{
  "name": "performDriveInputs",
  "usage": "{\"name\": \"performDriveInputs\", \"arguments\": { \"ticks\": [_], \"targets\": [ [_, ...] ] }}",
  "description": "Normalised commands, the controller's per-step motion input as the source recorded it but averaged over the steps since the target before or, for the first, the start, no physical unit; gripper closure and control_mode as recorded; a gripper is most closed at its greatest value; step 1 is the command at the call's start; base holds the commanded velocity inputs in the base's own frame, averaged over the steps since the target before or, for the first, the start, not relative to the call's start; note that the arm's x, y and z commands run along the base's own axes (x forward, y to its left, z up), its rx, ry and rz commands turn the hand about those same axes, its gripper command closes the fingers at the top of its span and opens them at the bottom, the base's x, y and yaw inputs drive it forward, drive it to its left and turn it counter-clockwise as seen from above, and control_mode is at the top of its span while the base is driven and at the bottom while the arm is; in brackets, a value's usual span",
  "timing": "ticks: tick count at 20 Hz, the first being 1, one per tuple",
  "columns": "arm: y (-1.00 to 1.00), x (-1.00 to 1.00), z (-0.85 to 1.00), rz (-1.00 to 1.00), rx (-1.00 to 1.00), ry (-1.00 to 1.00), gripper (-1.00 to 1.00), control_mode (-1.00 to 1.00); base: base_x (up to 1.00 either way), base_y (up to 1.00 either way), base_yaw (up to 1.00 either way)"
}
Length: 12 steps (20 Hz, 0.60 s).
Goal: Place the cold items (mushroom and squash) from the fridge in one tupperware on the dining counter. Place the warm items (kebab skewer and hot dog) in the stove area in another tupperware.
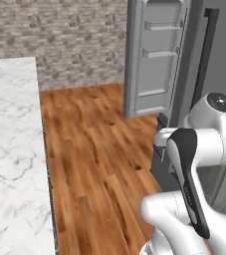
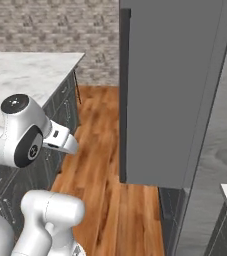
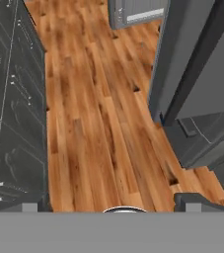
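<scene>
My gripper (image 3: 113, 203) points down at the wooden floor and is open, its two dark fingertips (image 3: 29, 203) set wide apart with nothing between them. The grey fridge (image 2: 170, 90) stands to the right. Its door (image 1: 154, 60) is swung open, and the door shelves look bare. The fridge's lower corner (image 3: 182, 99) lies ahead of the hand on the right. The mushroom, squash, kebab skewer, hot dog and tupperware are out of view.
A white marble counter (image 1: 10, 149) runs along the left, with dark cabinet fronts (image 3: 15, 99) below it. The wooden floor (image 1: 99, 149) forms an aisle between counter and fridge. A brick wall (image 1: 59, 40) closes the far end.
</scene>
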Motion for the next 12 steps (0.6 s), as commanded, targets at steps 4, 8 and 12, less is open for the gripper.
{"name": "performDriveInputs", "arguments": {
  "ticks": [4, 8, 12],
  "targets": [
    [0.0, 0.0, 0.0, 0.0, 0.0, 0.0, -1.0, 1.0, 0.62, 0.42, -0.1],
    [0.0, 0.0, 0.0, 0.0, 0.0, 0.0, -1.0, 1.0, 0.62, 0.4, -0.11],
    [0.0, 0.0, 0.0, 0.0, 0.0, 0.0, -1.0, 1.0, 0.57, 0.3, -0.16]
  ]
}}
